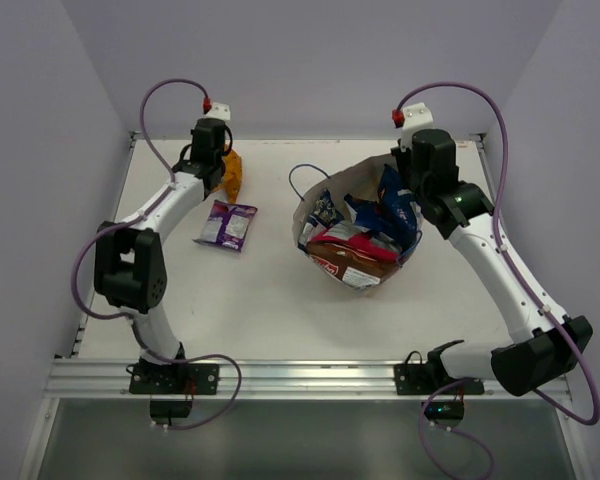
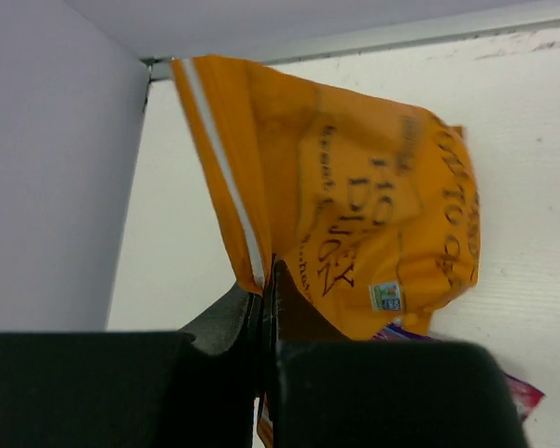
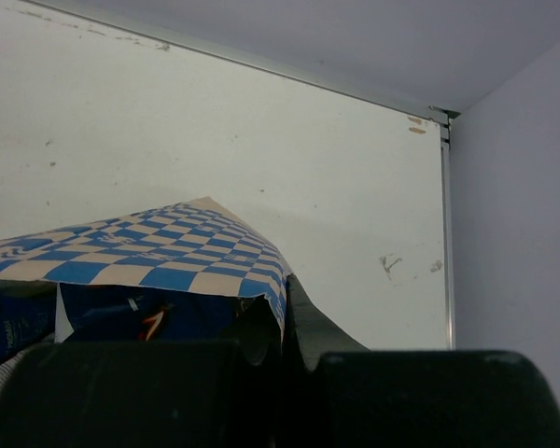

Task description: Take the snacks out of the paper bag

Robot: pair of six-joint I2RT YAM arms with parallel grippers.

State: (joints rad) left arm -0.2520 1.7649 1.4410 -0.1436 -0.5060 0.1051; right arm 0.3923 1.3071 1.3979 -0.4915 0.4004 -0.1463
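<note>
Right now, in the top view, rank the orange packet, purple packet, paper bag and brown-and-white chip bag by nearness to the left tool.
1. orange packet, pinched in the left tool, far left.
2. purple packet, flat on the table, a little toward the arm's base.
3. paper bag, to the right, mid-table.
4. brown-and-white chip bag, at the bag's near-side mouth.

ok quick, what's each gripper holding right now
left gripper: closed, holding the orange snack packet by its edge
right gripper: closed, pinching the checkered edge of the paper bag
</note>
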